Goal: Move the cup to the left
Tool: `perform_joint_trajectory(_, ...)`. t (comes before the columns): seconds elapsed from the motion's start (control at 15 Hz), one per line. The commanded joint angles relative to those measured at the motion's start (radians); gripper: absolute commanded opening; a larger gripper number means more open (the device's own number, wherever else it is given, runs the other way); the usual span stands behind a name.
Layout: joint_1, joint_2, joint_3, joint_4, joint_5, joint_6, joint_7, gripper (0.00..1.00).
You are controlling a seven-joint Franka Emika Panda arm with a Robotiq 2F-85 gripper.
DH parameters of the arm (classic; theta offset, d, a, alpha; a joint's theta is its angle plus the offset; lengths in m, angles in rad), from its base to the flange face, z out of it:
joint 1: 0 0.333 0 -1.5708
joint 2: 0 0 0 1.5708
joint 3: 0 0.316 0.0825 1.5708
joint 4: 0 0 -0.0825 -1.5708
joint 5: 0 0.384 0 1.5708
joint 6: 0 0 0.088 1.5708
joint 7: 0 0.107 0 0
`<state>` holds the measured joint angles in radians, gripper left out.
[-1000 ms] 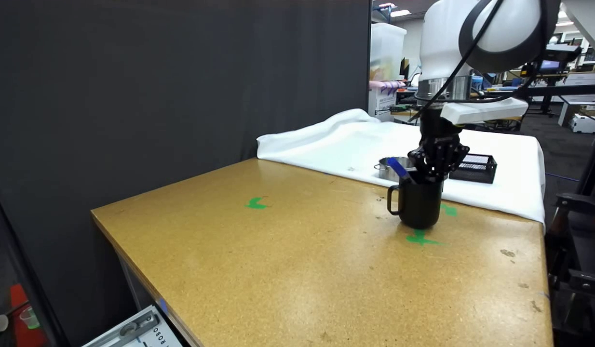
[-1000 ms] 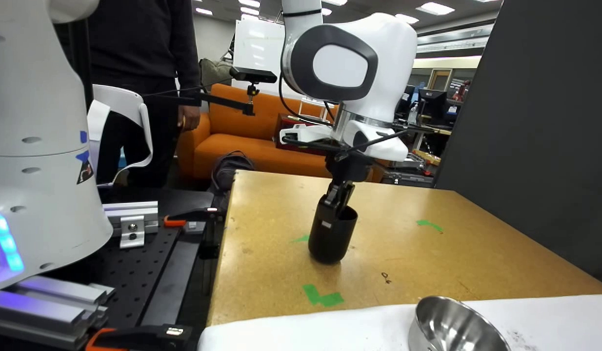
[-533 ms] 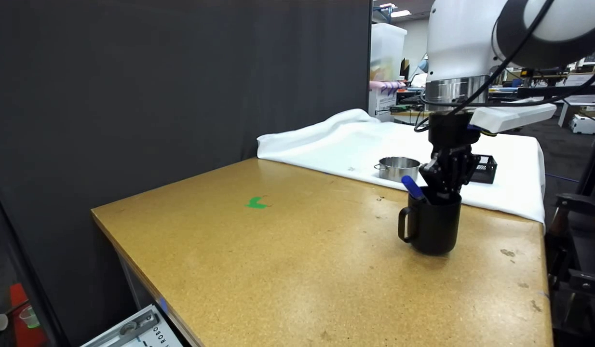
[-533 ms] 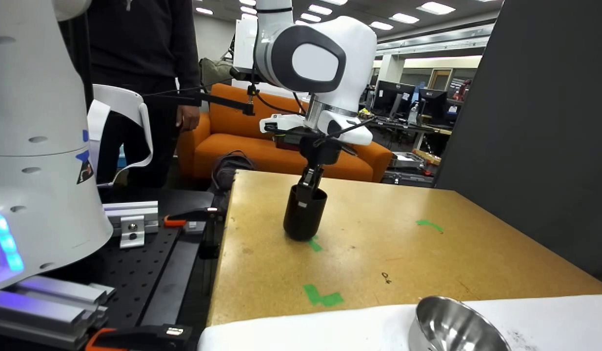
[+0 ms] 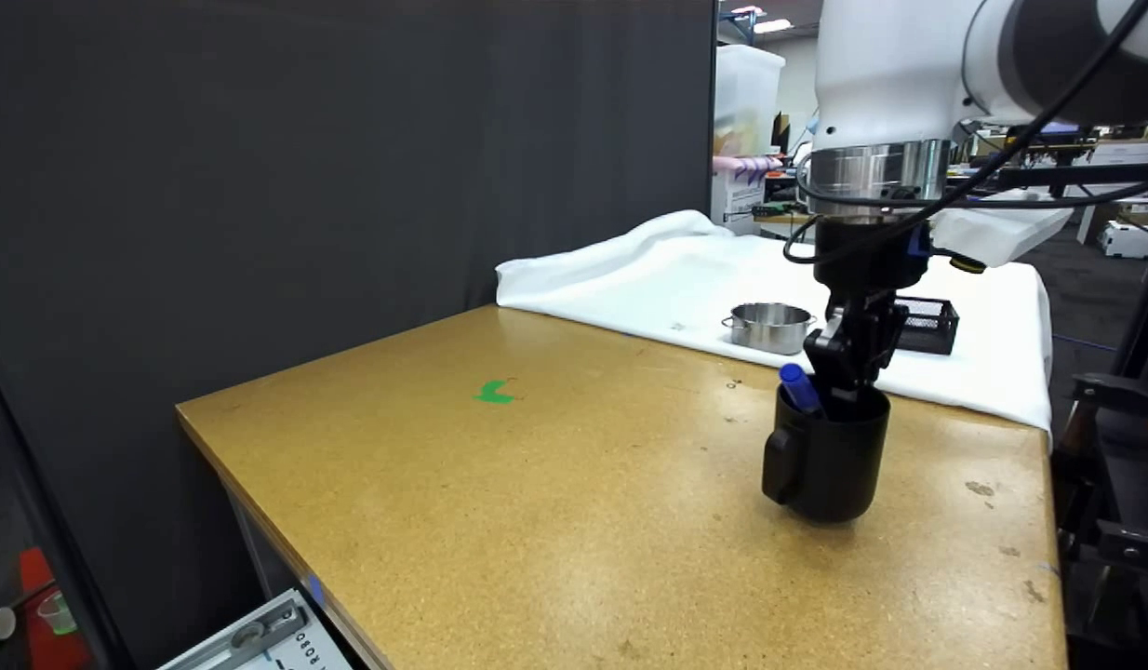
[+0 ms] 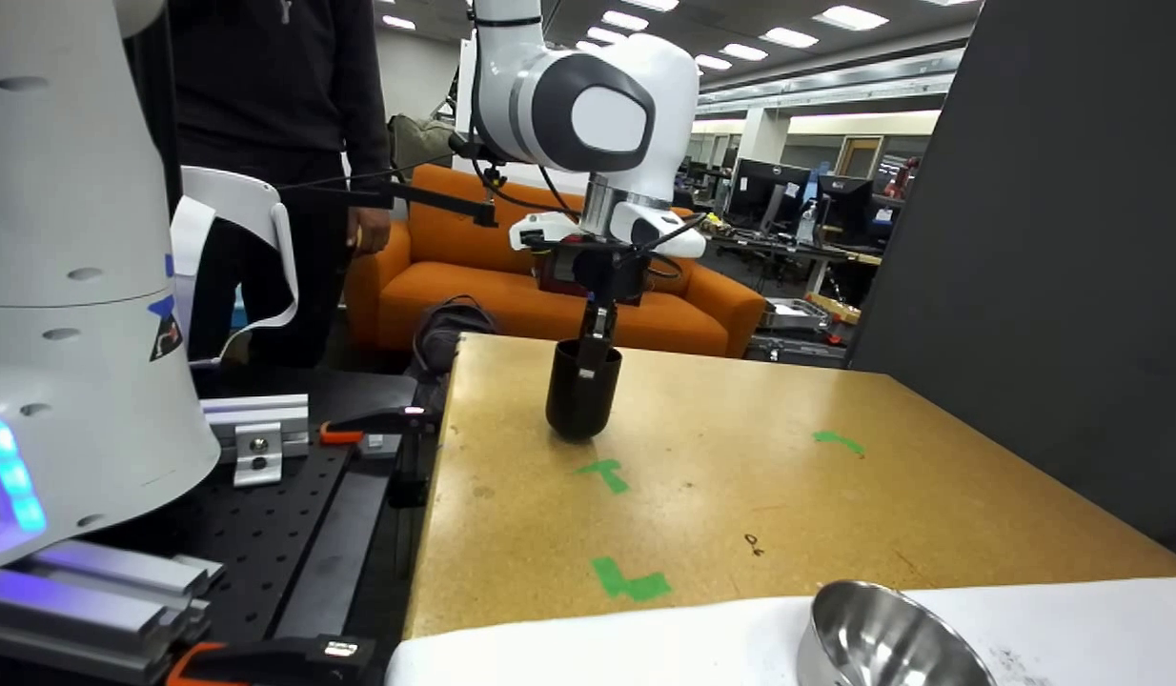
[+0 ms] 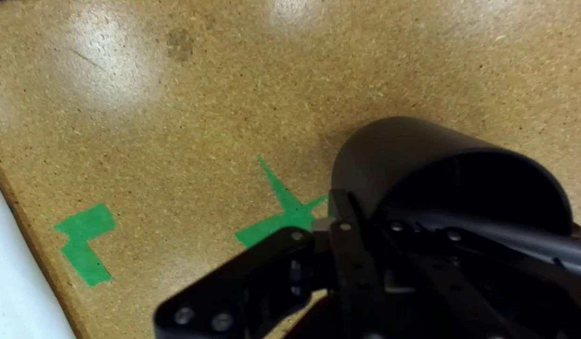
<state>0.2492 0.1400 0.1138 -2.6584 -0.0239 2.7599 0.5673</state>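
The cup [image 5: 827, 475] is a glossy black mug with a loop handle, and a blue pen-like object [image 5: 799, 386] sticks out of it. It shows in the other exterior view [image 6: 575, 405] and, with its dark opening, in the wrist view [image 7: 389, 155]. My gripper [image 5: 848, 386] is shut on the cup's wall, one finger outside and the other inside the rim. It also shows in an exterior view [image 6: 590, 357] and in the wrist view [image 7: 359, 212]. The inner fingertip is hidden in the cup. The cup leans slightly; I cannot tell whether its base touches the table.
A steel pot [image 5: 769, 328] and a black mesh basket [image 5: 927, 326] stand on a white cloth [image 5: 620, 274] at one table side. Green tape marks [image 6: 631, 579] lie on the wooden table [image 6: 740, 448]. A dark curtain [image 5: 351, 186] stands beside it. A person [image 6: 264, 105] stands behind.
The gripper and cup have moved together across the table, away from the white cloth and pot. The green tape beneath is now uncovered in an exterior view. The cup's handle has turned.
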Motion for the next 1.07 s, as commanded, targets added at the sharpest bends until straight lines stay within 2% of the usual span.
perform_joint_trajectory(0.0,0.018,0.005,0.028,0.016,-0.02,0.009,-0.059,0.02)
perform_joint_trajectory(0.4,0.062,0.033,0.053,0.023,-0.07,0.001,-0.107,0.02)
perform_joint_trajectory(0.73,0.066,0.042,0.052,0.031,-0.104,0.001,-0.155,0.02)
perform_joint_trajectory(0.87,0.065,0.043,0.053,0.032,-0.111,-0.001,-0.168,0.33)
perform_joint_trajectory(1.0,0.062,0.041,0.053,0.031,-0.113,0.0,-0.184,0.47)
